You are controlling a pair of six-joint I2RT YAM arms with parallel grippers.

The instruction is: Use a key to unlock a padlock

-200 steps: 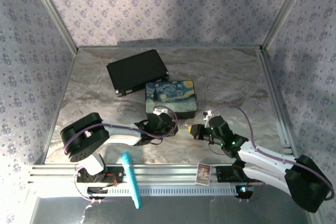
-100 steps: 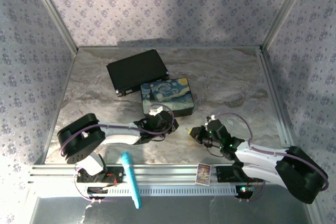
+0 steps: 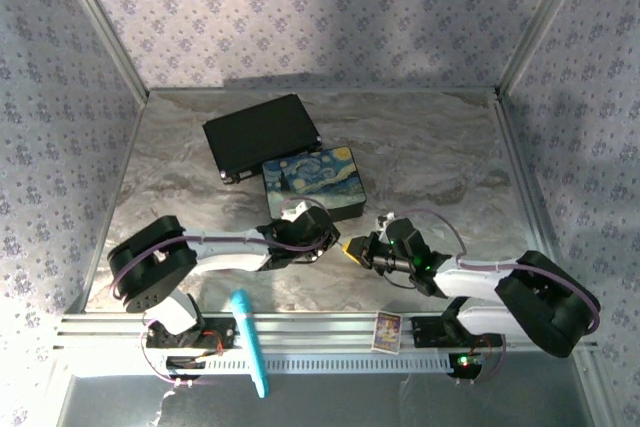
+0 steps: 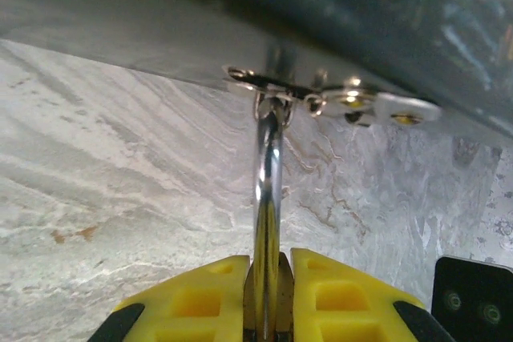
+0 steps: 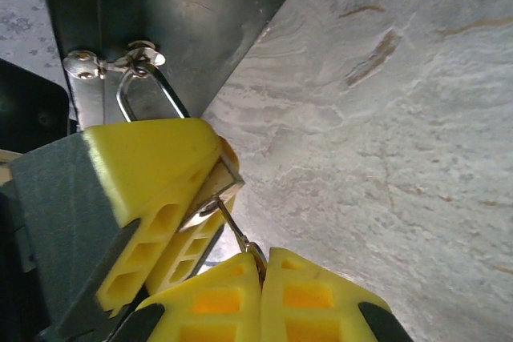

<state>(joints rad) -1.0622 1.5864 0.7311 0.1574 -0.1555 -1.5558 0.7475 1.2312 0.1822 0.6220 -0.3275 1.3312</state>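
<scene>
From above, the box [image 3: 315, 179], painted with a swirling night sky, sits mid-table [image 3: 430, 157] with its lid down (so its inside is hidden). The black case [image 3: 262, 135] lies just behind it, also closed. The left gripper [image 3: 325, 235] and right gripper [image 3: 356, 247] meet tip to tip at the box's near side. What lies between them is too small to make out here.

In the left wrist view, the padlock [image 4: 268, 198] hangs from a silver hasp [image 4: 353, 103] on the box's dark side wall. It is seen edge-on (little more than a bright line): a thin silver shackle looped through the hasp, with a brass body below. The left gripper's yellow fingers [image 4: 200, 298] are clamped on that body from both sides.

In the right wrist view, the shackle arches down from the hasp and disappears under a left finger, which covers most of the body. A sliver of brass and the silver base show. A thin key [image 5: 238, 230] runs from that base to the right gripper's fingers [image 5: 321, 294], which are pinched tight on it. Whether the shackle has sprung cannot be told.
</scene>
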